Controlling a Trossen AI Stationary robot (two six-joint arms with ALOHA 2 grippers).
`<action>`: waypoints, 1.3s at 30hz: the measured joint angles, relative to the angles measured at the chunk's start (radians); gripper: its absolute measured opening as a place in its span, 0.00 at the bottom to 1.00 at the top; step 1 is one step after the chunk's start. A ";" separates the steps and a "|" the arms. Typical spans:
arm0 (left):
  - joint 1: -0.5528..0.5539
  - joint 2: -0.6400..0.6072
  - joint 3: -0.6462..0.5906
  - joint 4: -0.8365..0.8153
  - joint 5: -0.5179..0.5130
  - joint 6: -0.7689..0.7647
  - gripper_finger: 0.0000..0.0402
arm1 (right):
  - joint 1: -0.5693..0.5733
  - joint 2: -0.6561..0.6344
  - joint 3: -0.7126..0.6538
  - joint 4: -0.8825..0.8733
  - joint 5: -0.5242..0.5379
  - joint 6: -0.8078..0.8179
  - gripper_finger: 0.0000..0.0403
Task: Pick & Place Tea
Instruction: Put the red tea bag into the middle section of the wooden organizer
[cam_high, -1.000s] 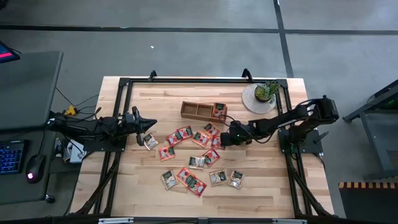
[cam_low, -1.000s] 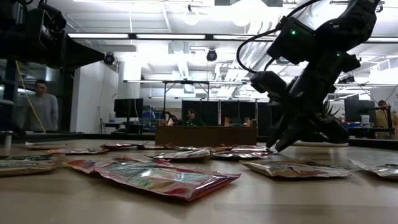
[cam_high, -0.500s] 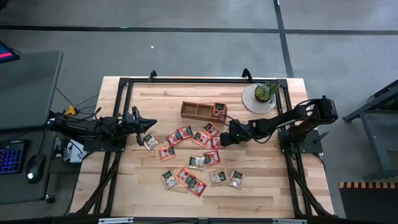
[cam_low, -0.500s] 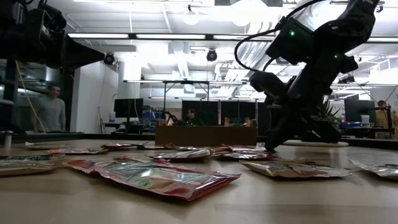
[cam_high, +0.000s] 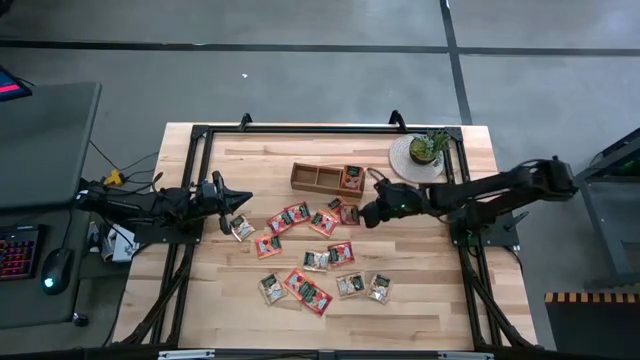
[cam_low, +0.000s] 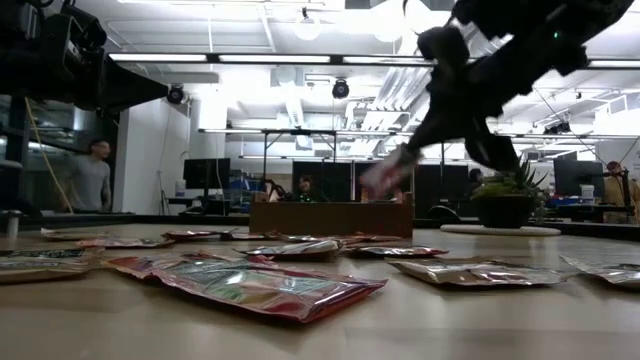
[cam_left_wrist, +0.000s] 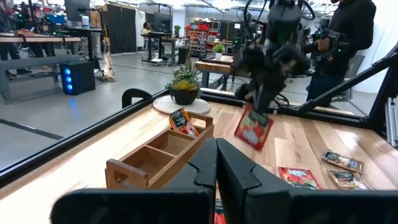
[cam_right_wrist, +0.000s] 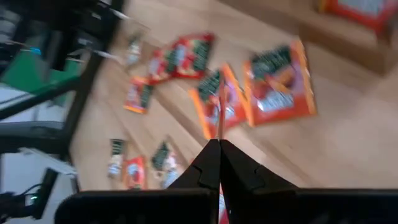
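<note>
The right gripper (cam_left_wrist: 261, 106), jaws clamped on a red sachet's (cam_left_wrist: 253, 129) top edge, dangles it above the table near the tray (cam_left_wrist: 163, 155): light, limp, slippery foil, best pinched at an edge; left jaws together.

A robotics lab is indicated: long desks with dark monitors (cam_low: 215, 172) are seen beyond the pale wooden table (cam_low: 320, 320), under ceiling strip lights (cam_low: 210, 58) (people stand about).
</note>
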 joint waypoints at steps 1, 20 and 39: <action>0.000 0.000 0.000 0.000 0.000 0.000 0.00 | -0.006 -0.021 0.000 0.000 -0.003 -0.015 0.00; 0.000 0.000 0.000 0.000 0.000 0.000 0.00 | -0.252 -0.021 0.531 -0.622 -0.105 -0.554 0.00; 0.000 0.000 0.000 0.000 0.000 0.000 0.00 | -0.397 0.573 1.278 -1.134 -0.192 -1.076 0.00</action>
